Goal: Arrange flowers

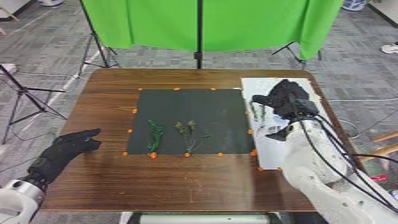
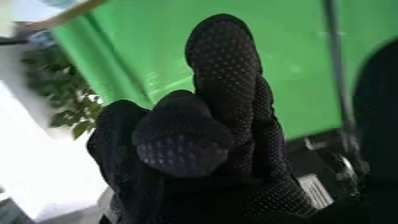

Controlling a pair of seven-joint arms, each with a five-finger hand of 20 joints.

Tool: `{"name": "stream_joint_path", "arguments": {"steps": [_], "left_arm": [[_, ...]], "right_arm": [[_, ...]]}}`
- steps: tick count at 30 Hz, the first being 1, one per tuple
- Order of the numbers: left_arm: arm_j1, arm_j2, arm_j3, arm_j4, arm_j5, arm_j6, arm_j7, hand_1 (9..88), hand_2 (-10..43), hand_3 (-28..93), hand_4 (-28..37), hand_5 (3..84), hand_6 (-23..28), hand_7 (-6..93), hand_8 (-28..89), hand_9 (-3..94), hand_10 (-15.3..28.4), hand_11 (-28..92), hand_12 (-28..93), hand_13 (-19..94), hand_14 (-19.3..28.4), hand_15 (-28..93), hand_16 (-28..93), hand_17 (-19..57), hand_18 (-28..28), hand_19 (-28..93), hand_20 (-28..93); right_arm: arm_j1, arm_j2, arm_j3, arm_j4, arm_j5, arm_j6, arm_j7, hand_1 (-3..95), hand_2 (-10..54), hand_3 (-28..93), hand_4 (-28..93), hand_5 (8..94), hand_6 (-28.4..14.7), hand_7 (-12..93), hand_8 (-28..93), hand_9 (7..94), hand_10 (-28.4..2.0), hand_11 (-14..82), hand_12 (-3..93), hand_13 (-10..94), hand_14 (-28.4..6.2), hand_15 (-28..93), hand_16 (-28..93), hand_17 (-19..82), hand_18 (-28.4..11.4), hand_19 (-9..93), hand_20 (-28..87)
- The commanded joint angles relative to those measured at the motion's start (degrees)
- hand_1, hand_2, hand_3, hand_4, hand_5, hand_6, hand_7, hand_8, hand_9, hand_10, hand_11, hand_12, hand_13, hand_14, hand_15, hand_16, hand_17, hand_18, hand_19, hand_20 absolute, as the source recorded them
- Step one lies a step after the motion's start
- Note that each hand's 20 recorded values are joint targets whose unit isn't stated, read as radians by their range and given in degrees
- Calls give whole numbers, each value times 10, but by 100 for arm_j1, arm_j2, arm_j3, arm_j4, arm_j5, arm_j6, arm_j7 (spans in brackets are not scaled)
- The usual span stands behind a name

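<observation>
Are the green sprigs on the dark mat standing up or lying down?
Lying down: the dark green sprig and the branching one both lie along the mat.

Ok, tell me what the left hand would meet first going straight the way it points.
Probably the left edge of the dark mat; the hand's height is unclear, so it might pass over.

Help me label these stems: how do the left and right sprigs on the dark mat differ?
The left sprig is deeper green; the right sprig is paler at its tips. The left is narrow and compact, while the right branches outward. Both lie on the dark mat, toward its near edge.
</observation>
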Motion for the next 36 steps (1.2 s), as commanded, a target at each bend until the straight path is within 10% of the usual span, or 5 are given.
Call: {"name": "stream_joint_path", "arguments": {"steps": [1, 20, 27, 30, 36], "left_arm": [[-152, 94, 179, 97, 41, -126, -93, 288, -41, 623, -181, 422, 61, 64, -41, 448, 149, 184, 144, 319, 195, 151, 43, 15, 152, 84, 173], [-113, 28, 181, 97, 87, -50, 9, 288, -40, 623, -181, 422, 62, 64, -41, 445, 149, 183, 143, 319, 196, 150, 42, 15, 152, 85, 173], [-31, 195, 760, 213, -246, 1979, 1480, 346, -51, 640, -163, 426, 67, 74, -42, 386, 137, 181, 140, 303, 169, 148, 34, 93, 147, 134, 199], [-17, 256, 826, 216, -456, 2362, 1736, 397, -54, 637, -151, 414, 61, 96, -46, 350, 122, 186, 135, 293, 151, 141, 29, 118, 146, 151, 210], [35, 198, 721, 185, -498, 2202, 1627, 375, -68, 644, -142, 409, 58, 113, -56, 346, 118, 196, 131, 292, 151, 147, 31, 86, 130, 94, 192]], "right_arm": [[968, -156, -613, 650, 352, -986, 77, 236, -95, 571, -159, 771, -54, 143, -66, 885, -132, 380, 293, 933, -23, 608, 349, 662, -153, 932, 623], [1568, -238, -1199, 1416, 27, -1479, 392, 253, -95, 581, -140, 780, -55, 141, -67, 896, -131, 406, 297, 937, -18, 630, 329, 689, -143, 932, 621], [1532, -313, -1325, 1623, -98, -1667, 527, 272, -95, 579, -132, 782, -58, 139, -68, 899, -132, 406, 296, 937, -15, 633, 321, 696, -136, 932, 611], [1477, -335, -1382, 1671, -189, -1656, 543, 282, -95, 580, -130, 782, -58, 139, -67, 898, -133, 407, 297, 937, -15, 634, 318, 696, -136, 932, 610], [1519, -448, -1573, 1776, -260, -1659, 461, 281, -95, 549, -135, 792, -63, 142, -66, 899, -133, 410, 295, 937, -14, 635, 317, 702, -129, 932, 598]]}}
